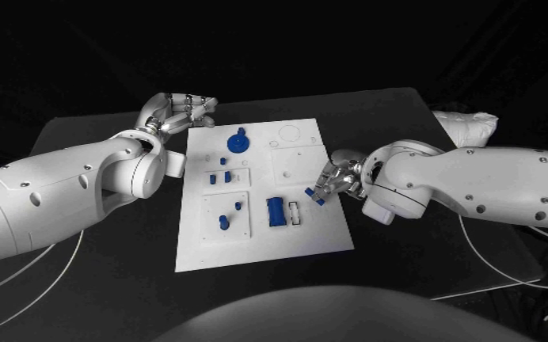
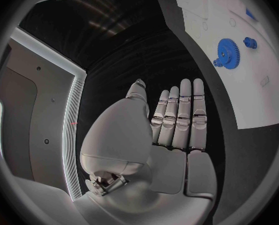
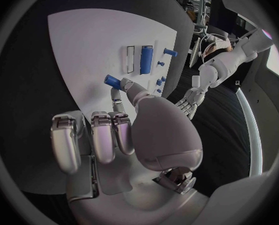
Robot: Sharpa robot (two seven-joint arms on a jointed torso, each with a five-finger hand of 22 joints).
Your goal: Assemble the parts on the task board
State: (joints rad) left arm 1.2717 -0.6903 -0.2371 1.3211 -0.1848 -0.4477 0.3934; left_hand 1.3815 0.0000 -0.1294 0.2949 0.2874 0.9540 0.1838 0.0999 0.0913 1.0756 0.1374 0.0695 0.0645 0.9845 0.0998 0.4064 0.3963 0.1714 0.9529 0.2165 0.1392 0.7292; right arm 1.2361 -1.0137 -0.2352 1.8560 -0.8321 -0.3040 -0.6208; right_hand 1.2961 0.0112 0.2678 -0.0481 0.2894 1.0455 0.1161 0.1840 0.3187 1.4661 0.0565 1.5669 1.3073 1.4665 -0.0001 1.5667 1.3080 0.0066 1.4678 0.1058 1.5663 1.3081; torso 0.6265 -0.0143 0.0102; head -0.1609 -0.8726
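Observation:
The white task board (image 1: pixel 308 239) lies mid-table. On it are a blue gear (image 1: pixel 237 142), small blue pegs (image 1: pixel 220 176), two more small parts (image 1: pixel 229 214) and a blue rectangular block (image 1: pixel 275 211). My right hand (image 1: pixel 332 179) hovers at the board's right edge and pinches a small blue part (image 1: pixel 310 193) between thumb and finger. The right wrist view shows that part (image 3: pixel 112 79) at the fingertips over the board (image 3: pixel 83 40), with the block (image 3: pixel 146 59) beyond. My left hand (image 1: pixel 177 112) is at the board's far left corner, holding nothing, its fingers (image 2: pixel 179 116) straight beside the gear (image 2: pixel 227 53).
The black table (image 1: pixel 103 239) surrounds the board on all sides. A white slot (image 1: pixel 294 214) sits next to the blue block. White cables (image 1: pixel 491 267) trail over the table at both front corners. My left hand (image 3: pixel 192 98) also appears across the board in the right wrist view.

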